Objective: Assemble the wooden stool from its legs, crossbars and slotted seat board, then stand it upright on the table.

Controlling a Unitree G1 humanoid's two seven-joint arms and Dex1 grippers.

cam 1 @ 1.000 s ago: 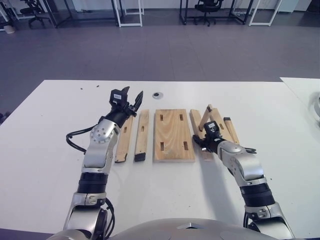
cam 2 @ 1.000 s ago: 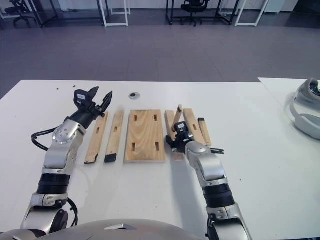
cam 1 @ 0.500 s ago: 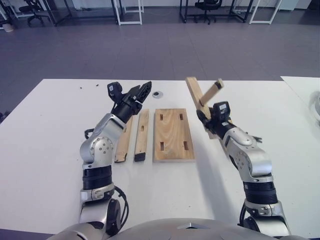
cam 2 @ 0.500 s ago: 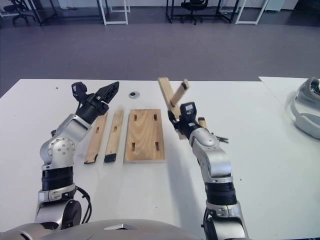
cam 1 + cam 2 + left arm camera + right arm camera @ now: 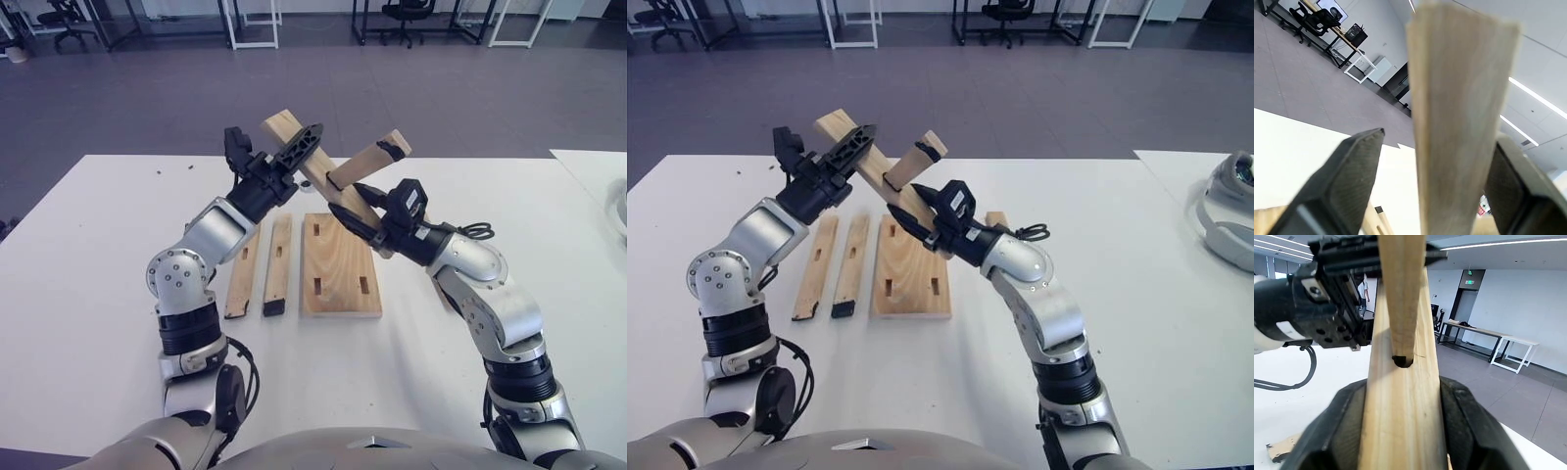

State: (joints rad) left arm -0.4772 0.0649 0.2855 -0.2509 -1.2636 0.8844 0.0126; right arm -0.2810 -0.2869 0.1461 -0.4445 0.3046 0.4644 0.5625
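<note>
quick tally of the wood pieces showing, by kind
seat board: 1
flat legs: 2
lifted leg: 1
crossbar slotted in it: 1
partly hidden pieces: 2
total: 7

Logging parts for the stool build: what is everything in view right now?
Table: one, white.
Seat board: one, pale wood, slotted, flat mid-table.
Flat legs: two, pale wood, left of the seat board.
Raised leg: one, pale wood, tilted above the seat board.
Crossbar: one, pale wood, plugged into the raised leg.
Wooden pieces: two, pale, right of the seat board.
Left gripper: black, open, straddling the raised leg's upper end.
Right gripper: black, shut on the raised leg lower down.
</note>
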